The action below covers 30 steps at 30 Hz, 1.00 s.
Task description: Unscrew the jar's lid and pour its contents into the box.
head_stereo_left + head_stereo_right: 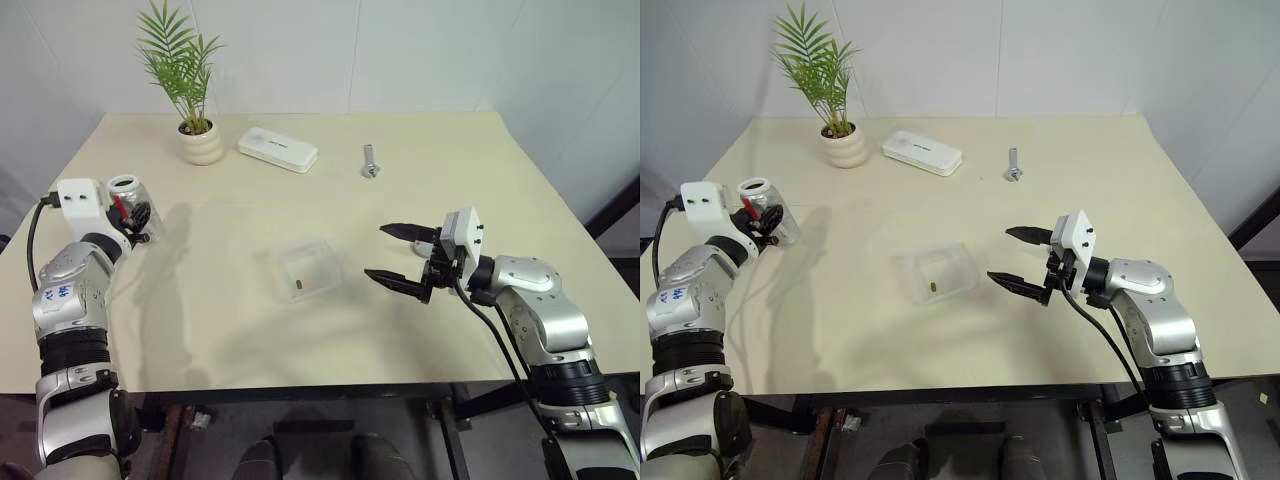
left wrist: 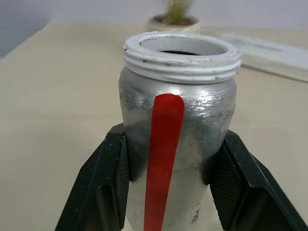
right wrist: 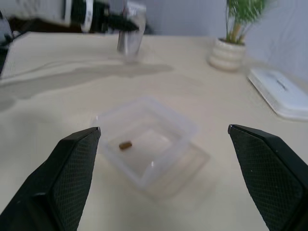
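Note:
The silver-grey jar with a red stripe stands upright at the table's left side, its white threaded mouth uncovered. My left gripper is shut on the jar's body, one black finger on each side. The lid is partly hidden behind my right gripper. In the middle of the table lies the clear plastic box, with one small brown bit of the contents inside. My right gripper hovers just right of the box, open wide, nothing between its fingers.
Along the far side of the table stand a white plant pot with a green palm, a flat white oblong case and a metal wrench. The table's front edge runs close below both arms.

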Motion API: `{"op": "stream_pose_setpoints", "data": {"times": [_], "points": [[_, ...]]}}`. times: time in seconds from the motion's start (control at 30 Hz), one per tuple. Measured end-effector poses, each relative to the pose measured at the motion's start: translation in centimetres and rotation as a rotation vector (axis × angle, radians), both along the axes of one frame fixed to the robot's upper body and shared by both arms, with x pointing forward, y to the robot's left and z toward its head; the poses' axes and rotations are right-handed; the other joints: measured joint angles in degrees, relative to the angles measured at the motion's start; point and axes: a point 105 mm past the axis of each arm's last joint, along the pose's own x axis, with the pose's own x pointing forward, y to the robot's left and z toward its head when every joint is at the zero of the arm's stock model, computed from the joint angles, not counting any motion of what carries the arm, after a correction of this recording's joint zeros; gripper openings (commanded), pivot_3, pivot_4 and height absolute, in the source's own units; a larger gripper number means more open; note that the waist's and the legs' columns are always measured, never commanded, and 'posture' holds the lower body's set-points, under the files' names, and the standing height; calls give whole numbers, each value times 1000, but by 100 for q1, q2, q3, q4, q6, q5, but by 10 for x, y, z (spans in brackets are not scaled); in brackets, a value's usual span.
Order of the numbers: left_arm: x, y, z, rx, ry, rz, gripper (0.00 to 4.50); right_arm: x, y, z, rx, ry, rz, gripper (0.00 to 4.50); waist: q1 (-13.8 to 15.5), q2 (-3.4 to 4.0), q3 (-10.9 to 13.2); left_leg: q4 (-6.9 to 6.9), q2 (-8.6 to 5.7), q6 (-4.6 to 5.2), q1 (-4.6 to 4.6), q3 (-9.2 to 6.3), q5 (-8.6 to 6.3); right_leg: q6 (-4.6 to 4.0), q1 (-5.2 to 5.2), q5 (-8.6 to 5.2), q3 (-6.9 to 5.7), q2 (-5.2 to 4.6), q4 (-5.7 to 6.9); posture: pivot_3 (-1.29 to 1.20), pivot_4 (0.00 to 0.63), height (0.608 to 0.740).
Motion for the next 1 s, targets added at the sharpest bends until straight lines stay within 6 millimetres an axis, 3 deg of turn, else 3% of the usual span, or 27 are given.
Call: {"op": "stream_pose_setpoints", "data": {"times": [0.17, 0.47, 0.57, 0.73, 0.87, 1.0], "points": [[-2, 17, -17, -34, -61, 62, 1874, -3, 6, 10, 38, -8, 62, 4475, 9, -2, -1, -3, 0, -2, -1, 2, -1, 0, 0, 2, 0, 0, -6, 0, 150, 740], [-6, 22, -42, -3, -82, 73, 1874, -8, 17, 33, 70, -47, 128, 4475, -3, -4, -2, -8, 4, -3, 1, 7, -2, -5, -2, 6, -4, 0, -8, 0, 150, 740], [-7, 24, -44, 15, -74, 71, 2895, -11, 20, 34, 81, -42, 145, 4500, -8, -3, -2, -8, 4, -3, 2, 11, -2, -6, -2, 6, -3, -1, -9, 0, 150, 740], [-16, 29, -65, 7, -11, 71, 4482, -11, 22, 34, 82, -36, 152, 4500, -5, -4, -2, -9, 5, -4, 0, 11, -2, -7, -4, 7, -3, -1, -13, 0, 150, 740], [-32, 34, -73, 74, 21, 61, 4482, -12, 22, 34, 81, -31, 154, 4500, -13, -4, -2, -17, 10, -7, 0, 13, -4, -11, -8, 6, -3, -1, -14, 0, 150, 740], [-55, 39, -64, 183, 19, 53, 4482, -15, 21, 31, 73, -26, 156, 4500, -7, -4, -3, -23, 15, -10, 1, 16, -7, -18, -10, 3, -4, -3, -17, 0, 150, 740]]}}
